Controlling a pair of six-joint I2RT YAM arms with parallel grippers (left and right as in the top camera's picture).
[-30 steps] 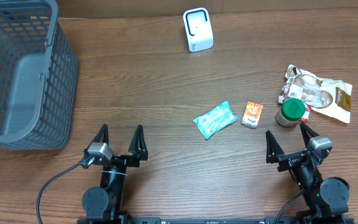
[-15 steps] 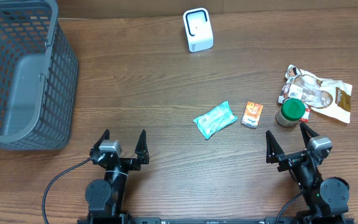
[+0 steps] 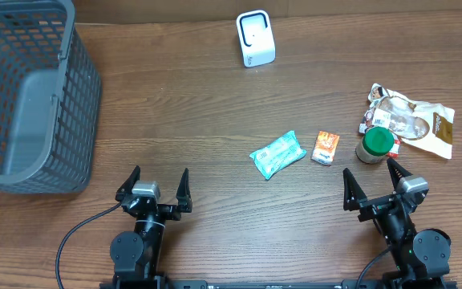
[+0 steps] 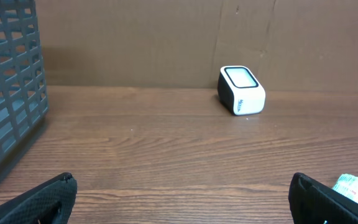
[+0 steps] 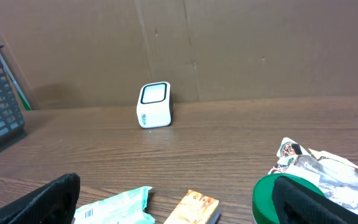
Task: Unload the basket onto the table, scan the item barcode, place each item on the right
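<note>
Both arms parked at the near edge of the table (image 3: 215,104), nothing in either hand.

Left gripper (image 3: 159,175): jaws spread wide, empty, pointing up the table. Its wrist view looks across bare wood to the scanner (image 4: 242,90).

Right gripper (image 3: 369,170): jaws spread wide, empty. Jar (image 3: 375,144) sits just ahead of it, near the right finger, not touching.

Scanner: white, upright, at the far edge a little right of centre, well apart from both grippers.

Items, all lying on the table on the right half:
- teal pack (image 3: 277,154), flat and angled, near the middle
- orange box (image 3: 326,147), just right of the pack, small gap between them
- jar, green lid, upright, right of the box
- bags (image 3: 411,120), crumpled, behind and right of the jar, touching it; one is white with a clear window and a brown panel

Can't read a barcode on any of them from these views.

Basket (image 3: 22,96): grey mesh, far left, well apart from everything else.
</note>
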